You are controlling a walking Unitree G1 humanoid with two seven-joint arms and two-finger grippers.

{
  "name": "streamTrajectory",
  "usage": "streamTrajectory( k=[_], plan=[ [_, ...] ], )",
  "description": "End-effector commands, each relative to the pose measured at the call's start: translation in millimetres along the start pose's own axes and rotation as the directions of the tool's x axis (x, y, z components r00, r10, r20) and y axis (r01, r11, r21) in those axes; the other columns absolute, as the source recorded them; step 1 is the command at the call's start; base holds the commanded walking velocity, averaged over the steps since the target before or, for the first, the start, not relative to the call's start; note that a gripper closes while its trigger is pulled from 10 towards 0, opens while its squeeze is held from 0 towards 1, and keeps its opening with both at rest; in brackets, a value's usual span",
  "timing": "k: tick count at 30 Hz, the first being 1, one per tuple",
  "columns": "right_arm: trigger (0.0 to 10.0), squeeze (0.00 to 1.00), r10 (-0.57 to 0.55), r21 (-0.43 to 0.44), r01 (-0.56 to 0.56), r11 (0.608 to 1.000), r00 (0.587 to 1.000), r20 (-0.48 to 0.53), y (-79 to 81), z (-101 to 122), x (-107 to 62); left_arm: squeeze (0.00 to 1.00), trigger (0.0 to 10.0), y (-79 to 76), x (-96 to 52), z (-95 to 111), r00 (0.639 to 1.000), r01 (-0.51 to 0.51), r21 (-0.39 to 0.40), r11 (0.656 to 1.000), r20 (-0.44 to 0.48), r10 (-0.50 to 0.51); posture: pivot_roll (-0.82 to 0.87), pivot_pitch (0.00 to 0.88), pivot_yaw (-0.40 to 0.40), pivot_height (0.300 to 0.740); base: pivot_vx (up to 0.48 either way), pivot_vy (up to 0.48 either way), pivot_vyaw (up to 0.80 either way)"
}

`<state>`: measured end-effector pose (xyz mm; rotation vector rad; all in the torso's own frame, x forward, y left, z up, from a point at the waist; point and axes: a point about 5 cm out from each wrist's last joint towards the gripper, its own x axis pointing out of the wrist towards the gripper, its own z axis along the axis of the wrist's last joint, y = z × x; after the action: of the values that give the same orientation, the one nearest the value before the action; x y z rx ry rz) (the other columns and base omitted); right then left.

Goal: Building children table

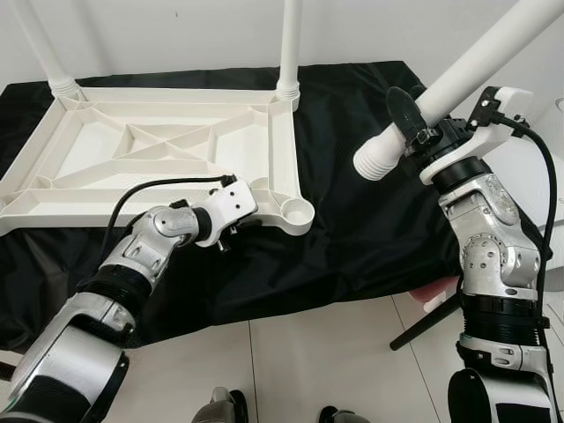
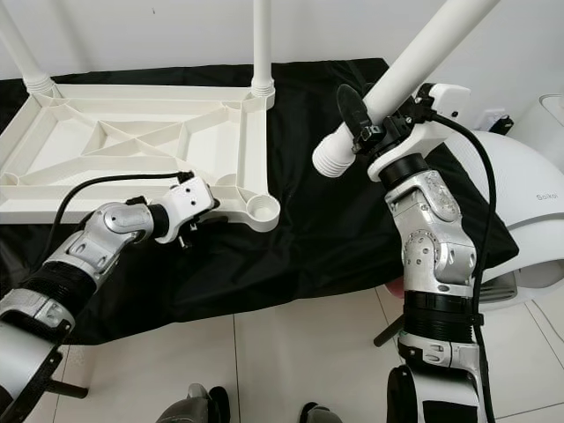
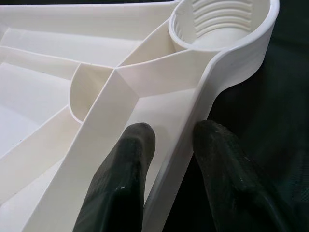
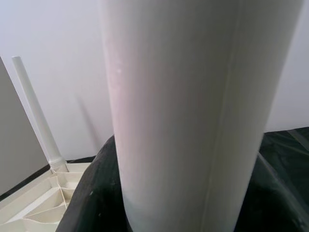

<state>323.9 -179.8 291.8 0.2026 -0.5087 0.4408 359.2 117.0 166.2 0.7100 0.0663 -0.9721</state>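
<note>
A white plastic table top [image 1: 284, 141] lies upside down on a black cloth. Two white legs [image 1: 289, 44] stand screwed into its far corners. The near right corner socket [image 1: 298, 211] is empty, with ridged threads inside [image 3: 217, 24]. My left gripper [image 3: 171, 145] is open around the table top's near rim beside that socket, one finger on each side of the wall. My right gripper [image 1: 414, 123] is shut on a third white leg [image 1: 467, 66], held tilted above the cloth. The leg's ribbed threaded end [image 1: 377, 159] points down and left, off to the right of the empty socket.
The black cloth [image 1: 370, 238] covers a low surface that ends near me over a tiled floor [image 1: 317, 352]. A white rounded appliance [image 2: 520, 211] stands at the right. A dark stand leg [image 1: 423, 326] pokes out below the cloth by my right arm.
</note>
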Motion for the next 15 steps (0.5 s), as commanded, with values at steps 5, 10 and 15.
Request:
streamTrajectory(
  k=[5, 10, 15],
  plan=[
    [10.0, 0.00, 0.006, -0.008, -0.006, 1.000, 0.999, 0.034, 0.3, 7, 3.4, 0.00, 10.0, -46.8, -2.7, -7, 0.836, 0.549, -0.039, 0.835, 0.002, -0.549, -0.02, 0.140, 0.048, 0.740, 0.000, 0.000, 0.00],
    [10.0, 0.00, 0.005, -0.013, -0.004, 1.000, 0.999, 0.036, 0.2, 7, 3.9, 0.00, 10.0, -55.3, -2.0, -2, 0.807, 0.591, -0.050, 0.805, 0.024, -0.590, -0.02, 0.142, 0.049, 0.740, 0.000, 0.000, 0.00],
    [10.0, 0.00, 0.003, -0.015, -0.002, 1.000, 0.999, 0.039, 0.3, 8, 3.7, 0.00, 10.0, -62.3, 0.4, 3, 0.798, 0.603, -0.041, 0.797, 0.033, -0.602, -0.02, 0.141, 0.054, 0.740, 0.000, 0.000, 0.00]
  ],
)
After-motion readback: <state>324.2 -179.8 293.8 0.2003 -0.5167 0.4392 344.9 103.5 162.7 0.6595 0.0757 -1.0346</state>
